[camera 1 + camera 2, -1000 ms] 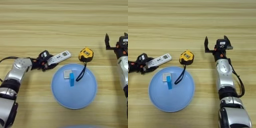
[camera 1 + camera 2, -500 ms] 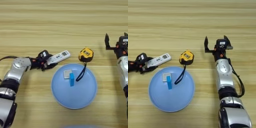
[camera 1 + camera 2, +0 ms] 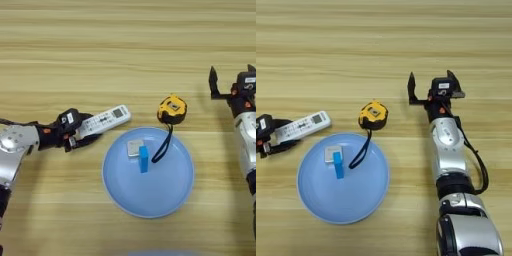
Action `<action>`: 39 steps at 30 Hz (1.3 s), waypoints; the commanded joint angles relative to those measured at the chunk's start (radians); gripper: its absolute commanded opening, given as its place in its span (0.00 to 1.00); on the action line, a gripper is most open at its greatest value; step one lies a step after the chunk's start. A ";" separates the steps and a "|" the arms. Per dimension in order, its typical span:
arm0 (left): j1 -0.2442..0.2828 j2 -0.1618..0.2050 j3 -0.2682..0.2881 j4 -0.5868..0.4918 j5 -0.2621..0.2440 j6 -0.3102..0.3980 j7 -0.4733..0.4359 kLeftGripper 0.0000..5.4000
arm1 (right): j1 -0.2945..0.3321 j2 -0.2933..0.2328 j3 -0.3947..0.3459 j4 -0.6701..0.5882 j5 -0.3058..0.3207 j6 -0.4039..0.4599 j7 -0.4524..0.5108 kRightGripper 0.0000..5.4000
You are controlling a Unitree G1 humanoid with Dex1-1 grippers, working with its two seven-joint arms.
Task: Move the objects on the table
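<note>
The white remote control is held slanted a little above the table, just left of the plate. My left gripper is shut on its left end, with one black finger above it and one below. The bright-blue bar rests inside the pale-blue plate, near its upper left. My right gripper stands open at the right of the table, fingers spread and pointing away, with nothing between them.
A small grey square tile lies in the plate, touching the blue bar. A yellow-and-black tape measure sits at the plate's upper rim, its black strap hanging into the plate.
</note>
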 commanded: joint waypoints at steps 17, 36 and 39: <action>0.257 0.079 0.087 -0.202 -0.064 0.116 0.047 0.52 | -0.021 -0.008 -0.003 0.006 -0.001 -0.004 0.000 1.00; 0.298 0.085 0.070 -0.237 -0.080 0.110 0.025 0.64 | -0.022 -0.011 -0.004 0.010 0.000 -0.005 0.002 1.00; 0.306 0.088 0.066 -0.239 -0.079 0.100 0.010 0.70 | -0.023 -0.011 -0.005 0.013 0.001 -0.005 0.003 1.00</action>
